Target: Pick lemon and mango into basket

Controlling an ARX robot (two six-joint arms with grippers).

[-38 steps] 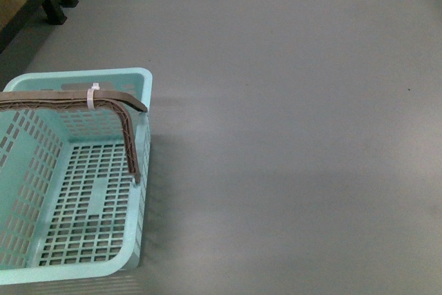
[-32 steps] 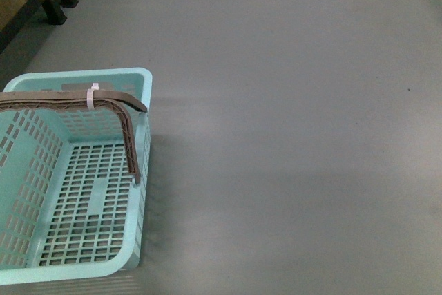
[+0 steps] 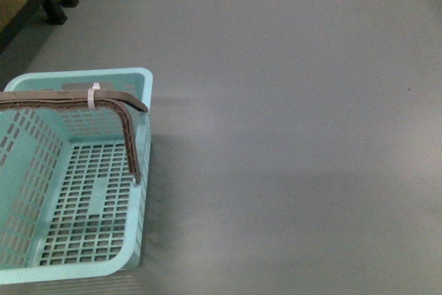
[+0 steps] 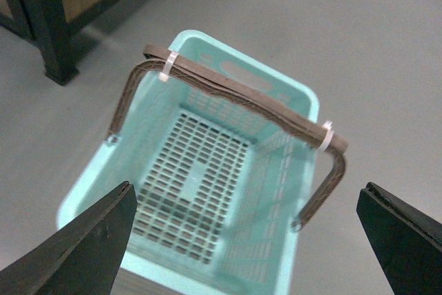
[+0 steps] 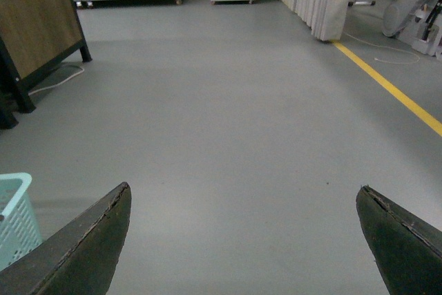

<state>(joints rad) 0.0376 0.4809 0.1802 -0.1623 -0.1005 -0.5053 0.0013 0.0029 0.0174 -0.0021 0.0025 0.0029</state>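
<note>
**Basket on the floor, both tools released**

The aqua basket sits on the grey floor at the lower left of the front view, its slotted bottom fully in view. Its brown ribbed handle stands swung up across the opening, with a white zip tie near the bend.

The left tool hangs above the basket, its two dark fingers spread wide apart and gripping nothing. The right tool is likewise spread open over bare floor, with one corner of the basket at the edge of its view. A yellow line runs along the floor farther off.
</note>
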